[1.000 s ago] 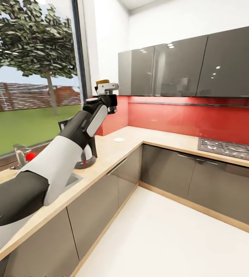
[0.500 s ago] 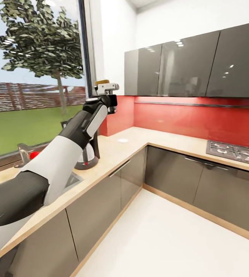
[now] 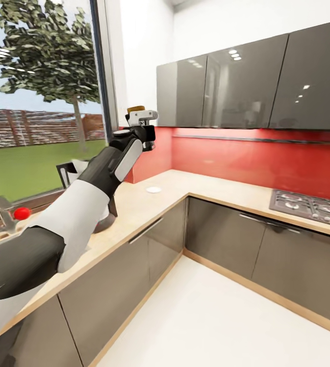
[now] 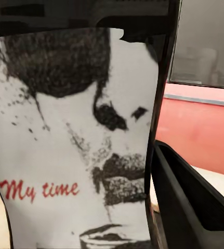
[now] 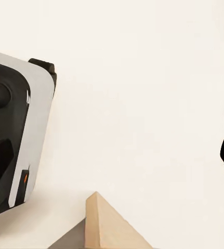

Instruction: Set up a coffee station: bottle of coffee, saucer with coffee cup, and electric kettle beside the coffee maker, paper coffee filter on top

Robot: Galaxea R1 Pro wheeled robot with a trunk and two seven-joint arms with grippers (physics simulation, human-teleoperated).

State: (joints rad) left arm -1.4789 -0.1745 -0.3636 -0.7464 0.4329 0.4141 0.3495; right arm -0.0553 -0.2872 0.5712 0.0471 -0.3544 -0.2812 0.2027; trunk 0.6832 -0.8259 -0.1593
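Coffee bottle [image 4: 75,150], white with a dark inky print and the red words "My time" on its label, sits clamped between the fingers [image 4: 192,199] of the left gripper [image 3: 140,118], pressed close against the wrist camera. In the head view the left arm [image 3: 83,199] reaches up and forward, and a tan cap [image 3: 135,109] shows just above the gripper's pale housing, level with the lower edge of the grey wall cabinets [image 3: 236,86].

Below the raised arm runs the wooden countertop [image 3: 185,184], bending round the corner under the red backsplash [image 3: 246,158]. A small white disc [image 3: 153,189], perhaps the saucer though too small to be sure, lies on the counter beneath and just beyond the gripper. Partly hidden behind the forearm stands a dark appliance [image 3: 67,172] with a rounded metal base; what it is cannot be told. A gas hob [image 3: 310,204] sits well off to the gripper's right.

The right wrist view shows pale floor [image 5: 143,93], a wooden corner edge [image 5: 99,220] and part of the robot's body [image 5: 15,129]; whether the right gripper is open or closed cannot be told.
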